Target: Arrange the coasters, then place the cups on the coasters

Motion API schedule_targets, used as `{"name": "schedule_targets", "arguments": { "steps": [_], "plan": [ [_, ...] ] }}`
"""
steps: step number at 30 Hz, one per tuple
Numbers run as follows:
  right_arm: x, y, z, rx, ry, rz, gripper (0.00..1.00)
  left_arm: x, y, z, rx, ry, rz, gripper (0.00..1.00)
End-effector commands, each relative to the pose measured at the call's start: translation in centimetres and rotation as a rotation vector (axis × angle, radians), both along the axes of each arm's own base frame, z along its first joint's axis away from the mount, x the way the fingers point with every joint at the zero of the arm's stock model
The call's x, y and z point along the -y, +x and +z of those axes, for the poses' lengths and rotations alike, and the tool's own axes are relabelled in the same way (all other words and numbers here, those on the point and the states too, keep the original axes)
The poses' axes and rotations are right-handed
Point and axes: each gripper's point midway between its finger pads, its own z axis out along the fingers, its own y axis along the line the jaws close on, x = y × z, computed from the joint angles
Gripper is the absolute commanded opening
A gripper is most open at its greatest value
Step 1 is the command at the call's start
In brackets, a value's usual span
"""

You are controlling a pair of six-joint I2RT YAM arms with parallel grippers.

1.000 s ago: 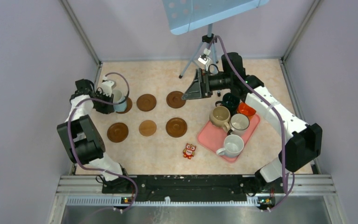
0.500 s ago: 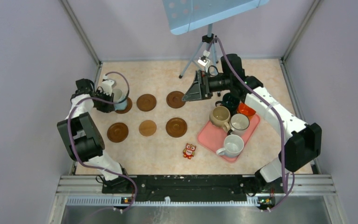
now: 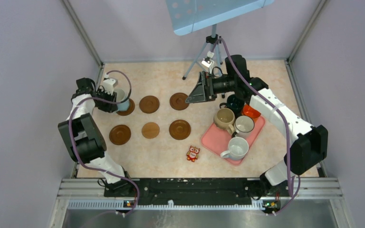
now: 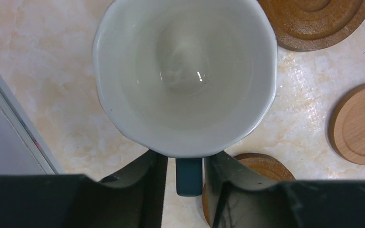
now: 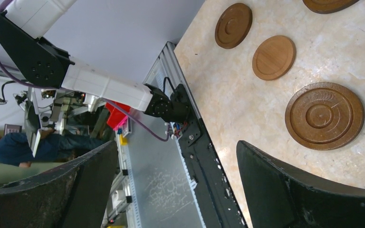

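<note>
The light blue cup [image 3: 121, 99] stands on the back-left coaster [image 3: 129, 109]. My left gripper [image 3: 112, 100] is at the cup's left side. In the left wrist view the cup [image 4: 185, 71] takes up the upper middle. Its dark handle [image 4: 189, 176] sits between the fingers of the left gripper [image 4: 185, 164], which is slightly open with a thin gap on each side. My right gripper [image 3: 193, 94] hangs wide open and empty above the back-right coaster [image 3: 179, 101]. The other cups crowd the pink tray [image 3: 214, 142]: beige [image 3: 224, 118], two white [image 3: 243, 126] [image 3: 237, 148], orange [image 3: 252, 111], dark green [image 3: 234, 101].
Other coasters lie in two rows: back middle [image 3: 148, 104], front left [image 3: 120, 135], tan front middle [image 3: 150, 130], front right [image 3: 179, 129]. A small red owl figure [image 3: 193, 153] stands in front of them. A tripod [image 3: 204, 59] stands at the back. The left wall rail [image 3: 97, 80] runs close to the left gripper.
The left jaws were closed tight on the blue cup's handle and have parted a little. The cup stays put on its coaster. The right arm has barely moved.
</note>
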Motion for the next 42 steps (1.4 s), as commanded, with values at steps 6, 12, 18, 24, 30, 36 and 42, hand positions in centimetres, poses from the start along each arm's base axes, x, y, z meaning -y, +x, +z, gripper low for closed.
{"name": "schedule_targets", "arguments": {
  "steps": [6, 12, 18, 24, 30, 36, 42],
  "plan": [
    [-0.1, -0.3, 0.8, 0.041, 0.011, 0.009, 0.94, 0.1, 1.1, 2.8, 0.084, 0.003, -0.021, 0.57],
    [0.3, 0.0, 0.4, 0.071, -0.032, -0.005, 0.94, 0.1, 1.7, 6.0, 0.148, -0.004, 0.02, 0.85],
    [2.4, 1.1, 0.7, 0.111, -0.076, -0.062, 0.94, 2.2, 2.7, 11.8, 0.272, -0.018, -0.006, 0.99],
    [7.0, 3.3, -0.1, 0.144, -0.156, -0.157, 0.94, 8.6, 3.2, 14.0, 0.287, -0.034, -0.119, 0.99],
    [13.6, 4.8, -1.4, 0.18, -0.252, -0.251, 0.94, 20.5, 2.3, 13.8, 0.288, -0.114, -0.328, 0.99],
    [20.7, 5.2, -3.3, 0.173, -0.33, -0.36, 0.95, 31.6, -1.0, 11.4, 0.213, -0.164, -0.539, 0.99],
    [26.3, 5.3, -4.1, 0.151, -0.302, -0.495, 0.95, 40.9, -8.9, 6.4, 0.046, -0.165, -0.821, 0.99]
  ]
}}
